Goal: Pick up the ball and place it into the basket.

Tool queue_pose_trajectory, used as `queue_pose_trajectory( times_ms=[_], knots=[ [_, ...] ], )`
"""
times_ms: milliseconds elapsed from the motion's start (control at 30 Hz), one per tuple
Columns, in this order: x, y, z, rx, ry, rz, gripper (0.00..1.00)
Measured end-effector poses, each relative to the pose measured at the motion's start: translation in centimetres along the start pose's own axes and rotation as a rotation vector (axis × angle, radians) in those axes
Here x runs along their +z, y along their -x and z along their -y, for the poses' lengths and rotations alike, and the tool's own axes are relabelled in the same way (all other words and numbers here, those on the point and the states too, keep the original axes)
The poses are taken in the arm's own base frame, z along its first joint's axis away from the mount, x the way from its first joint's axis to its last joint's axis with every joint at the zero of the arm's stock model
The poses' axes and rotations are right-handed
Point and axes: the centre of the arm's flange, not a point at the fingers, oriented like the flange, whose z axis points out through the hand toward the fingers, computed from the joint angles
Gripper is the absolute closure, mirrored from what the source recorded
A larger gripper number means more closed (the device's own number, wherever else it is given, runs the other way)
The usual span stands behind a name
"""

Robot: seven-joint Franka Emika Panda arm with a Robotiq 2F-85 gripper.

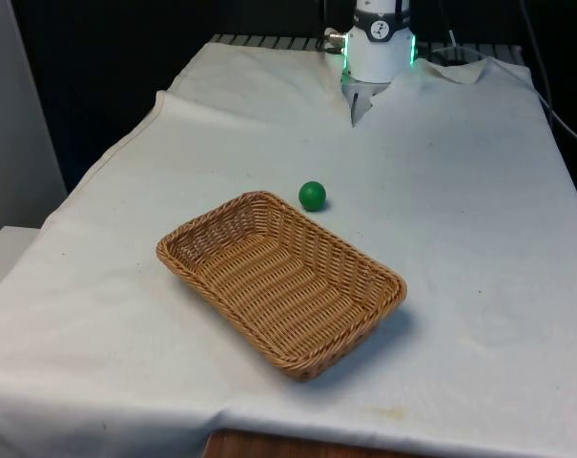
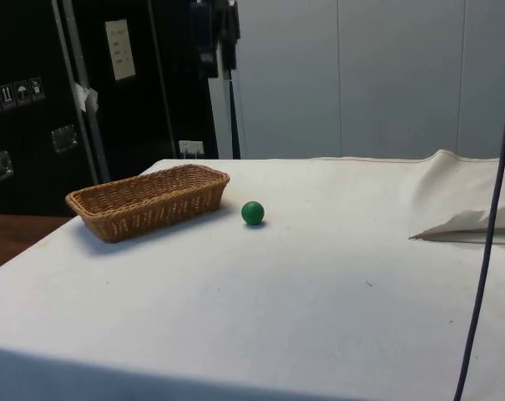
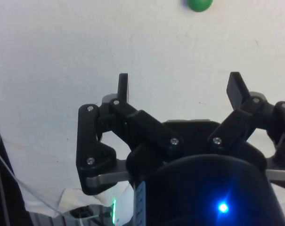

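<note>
One green ball [image 1: 312, 196] sits on the tabletop [image 1: 479, 239] just past the wicker basket [image 1: 280, 279] in my front view. From the side, ball beside the basket's end. At my wrist, the gripper [image 3: 179, 88] hangs above bare cloth, fingers [image 3: 123, 86] wide, empty.

The gripper [image 3: 179, 89] hangs above the cloth with its two black fingers [image 3: 123, 87] spread wide apart and nothing between them, and across the table the arm's white base [image 1: 379, 43] stands at twelve o'clock on the far edge.
</note>
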Motion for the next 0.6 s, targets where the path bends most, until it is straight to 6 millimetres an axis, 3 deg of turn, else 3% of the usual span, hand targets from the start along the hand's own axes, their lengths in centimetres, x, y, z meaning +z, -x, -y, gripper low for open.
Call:
queue_pose_trajectory(
  times_ms=[600],
  knots=[
    [5.9,3.1,-2.8,-0.044,-0.006,-0.021,0.0]
  ],
)
